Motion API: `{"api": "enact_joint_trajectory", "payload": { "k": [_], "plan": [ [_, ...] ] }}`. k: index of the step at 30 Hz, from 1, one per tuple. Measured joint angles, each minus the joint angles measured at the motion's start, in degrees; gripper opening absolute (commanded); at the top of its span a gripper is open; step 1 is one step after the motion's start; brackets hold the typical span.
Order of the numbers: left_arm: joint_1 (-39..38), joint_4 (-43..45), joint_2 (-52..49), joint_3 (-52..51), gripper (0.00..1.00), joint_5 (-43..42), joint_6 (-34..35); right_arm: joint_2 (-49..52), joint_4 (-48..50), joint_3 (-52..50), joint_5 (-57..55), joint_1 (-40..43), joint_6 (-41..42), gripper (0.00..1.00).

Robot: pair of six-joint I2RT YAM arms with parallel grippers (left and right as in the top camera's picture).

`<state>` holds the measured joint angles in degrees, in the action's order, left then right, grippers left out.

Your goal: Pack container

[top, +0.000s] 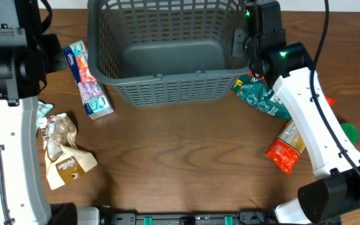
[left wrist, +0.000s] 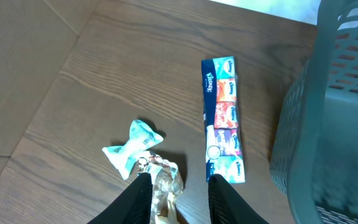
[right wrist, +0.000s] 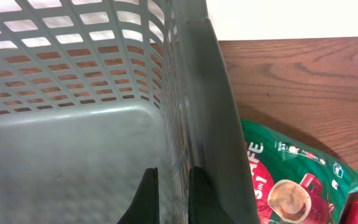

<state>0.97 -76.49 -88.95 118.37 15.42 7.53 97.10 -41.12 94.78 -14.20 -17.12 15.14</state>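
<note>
Container: large dark grey lattice basket, upright at the far middle of the table, empty, its solid floor bare.
Right gripper: right gripper sits at the basket's right wall, both fingers together beside the lattice. The jaws are shut, and I cannot tell whether the pads actually press on the plastic.
Left gripper: left gripper hangs with its jaws partly open and nothing between them, above a crinkled snack bag and just beside the Kleenex tissue pack.
Weight: probably light while empty, and far bulkier than either gripper.
Stiffness: moulded plastic that likely keeps its shape, though the slotted walls may flex a little under a pinch.
Surface: looks smooth, so the rolled rim could slip and the slots should give better purchase.
Where to hold: the upper wall just under the rim, one finger inside and one outside.
Caution: held on one side only, it would probably pivot or tilt, so sliding seems safer than lifting.
Neighbour: a green coffee pouch lies just outside that right wall.
</note>
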Motion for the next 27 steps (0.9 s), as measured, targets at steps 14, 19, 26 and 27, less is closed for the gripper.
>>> {"api": "enact_joint_trajectory", "payload": {
  "k": [14, 19, 26, 27],
  "plan": [
    [0.0, 0.0, 0.0, 0.0, 0.64, 0.0, 0.2, 0.0, 2.5, 0.0, 5.4, 0.2, -2.7, 0.49],
    [0.0, 0.0, 0.0, 0.0, 0.69, 0.0, 0.2, -0.1, 4.6, 0.2, 9.8, 0.0, -6.1, 0.61],
    [0.0, 0.0, 0.0, 0.0, 0.7, 0.0, 0.2, -3.3, 3.6, 2.0, 12.0, -0.3, -8.6, 0.65],
    [0.0, 0.0, 0.0, 0.0, 0.7, 0.0, 0.2, -4.8, 2.4, 2.1, 10.5, -0.2, -7.8, 0.73]
  ]
}}
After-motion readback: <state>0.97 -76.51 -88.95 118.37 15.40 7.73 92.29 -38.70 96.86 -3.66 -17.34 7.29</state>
